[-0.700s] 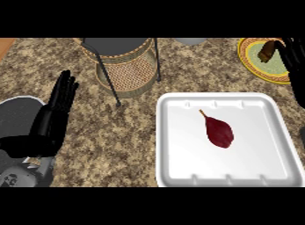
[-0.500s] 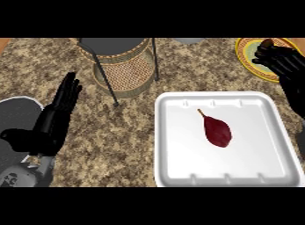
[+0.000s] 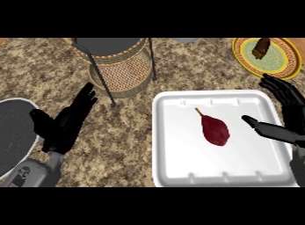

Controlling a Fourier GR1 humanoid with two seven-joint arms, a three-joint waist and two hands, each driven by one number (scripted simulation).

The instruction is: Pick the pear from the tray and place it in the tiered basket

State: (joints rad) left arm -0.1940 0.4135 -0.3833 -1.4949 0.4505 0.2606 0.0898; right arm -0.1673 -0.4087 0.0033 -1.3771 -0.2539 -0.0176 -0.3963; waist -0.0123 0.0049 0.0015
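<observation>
The pear (image 3: 216, 130) lies loose in the tray (image 3: 174, 167). The right hand (image 3: 291, 118), fingers spread, holds nothing. Risk: a sideways approach may roll the pear beyond grasp.

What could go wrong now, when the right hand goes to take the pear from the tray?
The pear lies flat on the smooth white tray, so the open right hand, coming from the side, may push it away instead of grasping it. The tiered basket stands across the tray to the left; its thin legs could be hit during the carry.
</observation>
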